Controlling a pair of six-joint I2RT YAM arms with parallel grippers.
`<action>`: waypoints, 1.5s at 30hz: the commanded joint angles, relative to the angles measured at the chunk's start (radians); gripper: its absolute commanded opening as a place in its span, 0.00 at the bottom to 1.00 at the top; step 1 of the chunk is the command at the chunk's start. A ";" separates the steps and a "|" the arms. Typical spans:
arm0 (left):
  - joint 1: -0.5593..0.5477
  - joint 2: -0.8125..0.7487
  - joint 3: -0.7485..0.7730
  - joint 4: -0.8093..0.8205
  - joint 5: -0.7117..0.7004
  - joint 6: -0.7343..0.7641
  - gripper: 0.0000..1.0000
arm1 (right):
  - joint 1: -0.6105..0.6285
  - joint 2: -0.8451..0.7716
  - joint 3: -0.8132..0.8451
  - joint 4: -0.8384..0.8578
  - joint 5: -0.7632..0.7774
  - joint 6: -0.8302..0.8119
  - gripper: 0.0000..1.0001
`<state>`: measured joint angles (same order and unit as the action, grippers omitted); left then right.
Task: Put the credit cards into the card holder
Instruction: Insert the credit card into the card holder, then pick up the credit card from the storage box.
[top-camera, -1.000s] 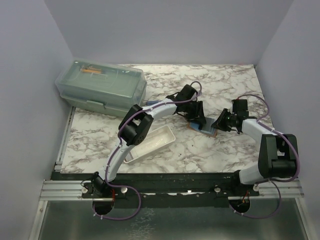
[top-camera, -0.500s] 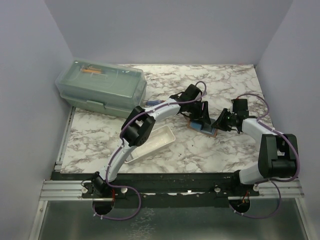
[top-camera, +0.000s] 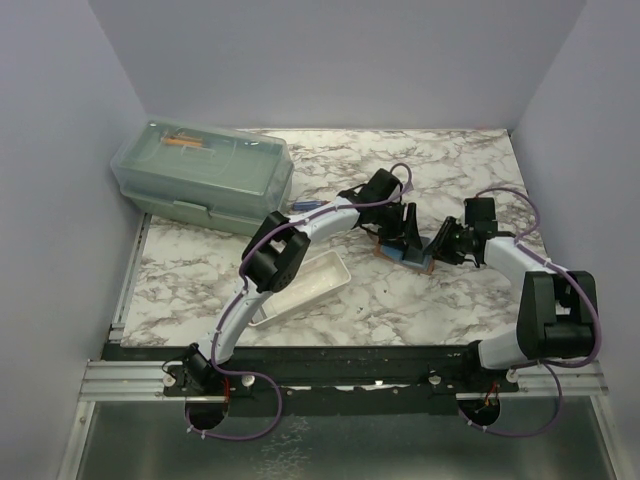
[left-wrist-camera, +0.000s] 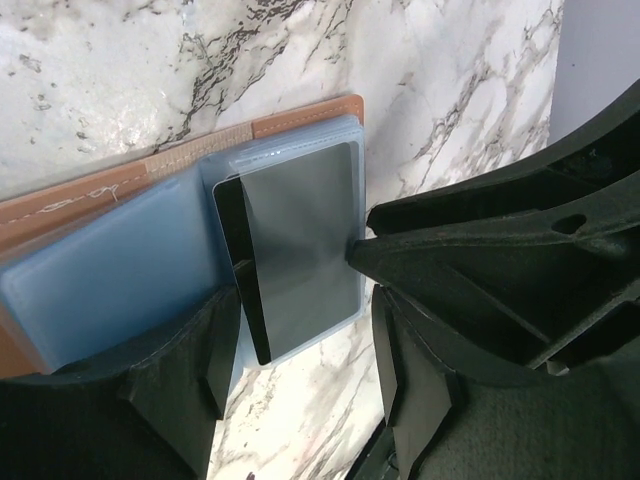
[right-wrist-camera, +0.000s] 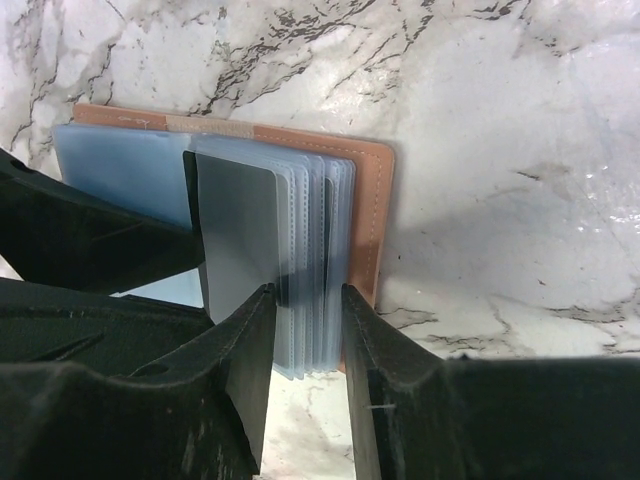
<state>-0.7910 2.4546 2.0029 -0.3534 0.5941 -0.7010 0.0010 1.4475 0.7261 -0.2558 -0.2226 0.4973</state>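
The tan-brown card holder (top-camera: 386, 250) lies open on the marble table, its clear blue sleeves fanned up. Its leather edge also shows in the left wrist view (left-wrist-camera: 300, 118) and the right wrist view (right-wrist-camera: 376, 200). One grey credit card (left-wrist-camera: 300, 240) rests against a sleeve and also shows in the right wrist view (right-wrist-camera: 236, 230). No other cards show. My left gripper (left-wrist-camera: 305, 300) is open, with a finger on each side of the card's near end. My right gripper (right-wrist-camera: 307, 292) is part open around the holder's stack of sleeves, beside the card. Both grippers meet over the holder: the left (top-camera: 407, 238) and the right (top-camera: 438, 249).
A white tray (top-camera: 300, 285) lies left of the holder, under the left arm. A translucent green lidded box (top-camera: 205, 175) stands at the back left. Purple walls close in the back and both sides.
My left gripper has shifted a little to the right, over the holder. The right gripper has stayed almost still at the holder's right edge.
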 joint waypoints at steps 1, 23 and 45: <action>-0.003 0.037 0.057 -0.021 0.058 -0.009 0.58 | 0.005 0.034 0.013 0.029 -0.040 -0.006 0.35; -0.008 -0.061 0.067 -0.102 0.059 0.068 0.64 | 0.005 -0.099 0.054 -0.106 0.113 -0.013 0.43; -0.005 0.096 0.218 -0.116 -0.020 0.089 0.65 | 0.006 0.042 0.009 0.085 -0.060 0.032 0.35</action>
<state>-0.7906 2.4901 2.1780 -0.4603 0.5674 -0.6155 0.0010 1.4635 0.7517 -0.2230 -0.2237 0.5297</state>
